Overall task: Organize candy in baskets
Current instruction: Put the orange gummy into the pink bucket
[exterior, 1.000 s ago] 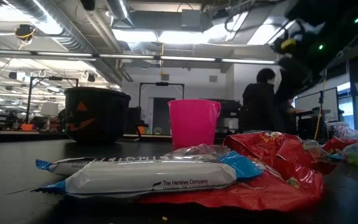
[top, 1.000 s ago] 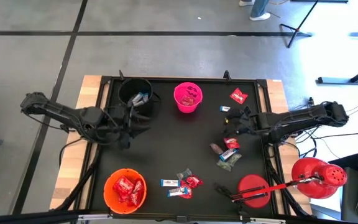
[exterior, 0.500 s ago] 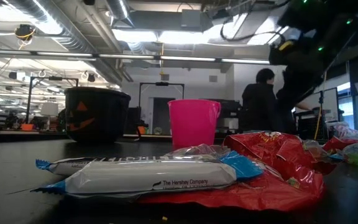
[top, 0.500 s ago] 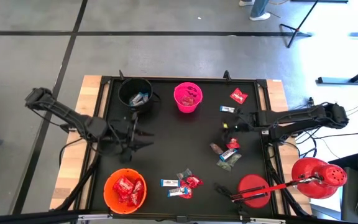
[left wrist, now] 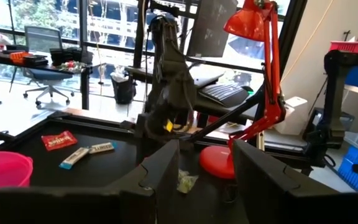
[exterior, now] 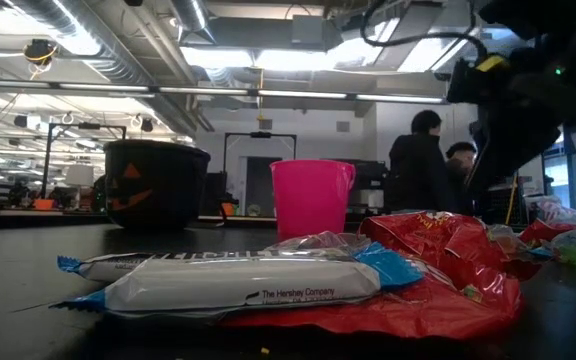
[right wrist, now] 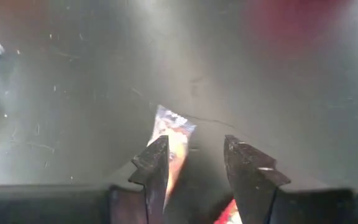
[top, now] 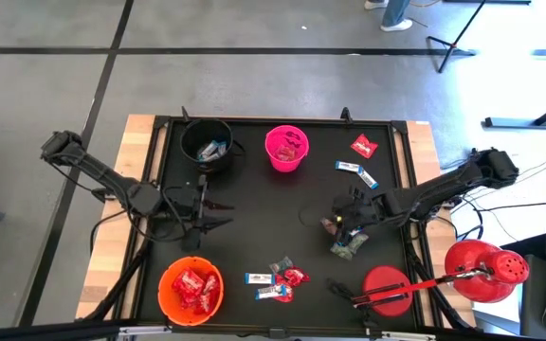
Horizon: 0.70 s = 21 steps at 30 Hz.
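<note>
The black bucket with blue-and-white bars in it and the pink bucket stand at the far side. The orange bucket, holding red packets, stands near left. Candy lies loose: a red packet and bars far right, a heap at the right, another heap near the front. My right gripper hangs open, tipped down over the right heap, a brownish-orange packet beside one finger. My left gripper stands open and empty left of the middle. My right gripper slants down from the table's right side over the packet. One finger stands at the packet, which lies flat on the table. I cannot tell whether the finger touches it.
A red desk lamp leans over the near right corner, its round base on the table. Bare black table lies between the two grippers. In the low view a person is in the room beyond the table.
My left gripper has drawn away from the black bucket toward the table's near edge and middle. My right gripper has moved toward the near edge and left, sinking and tipping downward over the right heap of candy.
</note>
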Available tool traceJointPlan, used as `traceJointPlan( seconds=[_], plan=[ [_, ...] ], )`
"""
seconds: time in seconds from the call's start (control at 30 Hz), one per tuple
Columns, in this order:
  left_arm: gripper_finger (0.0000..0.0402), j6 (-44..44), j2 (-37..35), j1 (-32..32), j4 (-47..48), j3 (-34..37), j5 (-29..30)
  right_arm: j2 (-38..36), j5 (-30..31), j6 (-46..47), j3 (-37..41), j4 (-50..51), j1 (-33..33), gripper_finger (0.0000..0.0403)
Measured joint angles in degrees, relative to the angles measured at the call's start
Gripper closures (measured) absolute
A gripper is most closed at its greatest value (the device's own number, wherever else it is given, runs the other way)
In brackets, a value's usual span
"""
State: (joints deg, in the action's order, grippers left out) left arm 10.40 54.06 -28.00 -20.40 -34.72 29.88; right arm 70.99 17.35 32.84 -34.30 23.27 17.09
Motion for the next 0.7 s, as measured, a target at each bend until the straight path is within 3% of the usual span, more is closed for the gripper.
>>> traceJointPlan(
  seconds=[0.47,0.7],
  plan=[
    [0.0261,0.1,0.0,-1.1,0.5,0.0,1.0,16.0,-1.5,1.4,-0.3,-6.3,1.3,0.0259],
    [0.0261,0.2,0.0,-1.1,1.7,0.0,1.8,15.6,-0.9,1.3,-0.4,-8.0,1.3,0.0343]
  ],
)
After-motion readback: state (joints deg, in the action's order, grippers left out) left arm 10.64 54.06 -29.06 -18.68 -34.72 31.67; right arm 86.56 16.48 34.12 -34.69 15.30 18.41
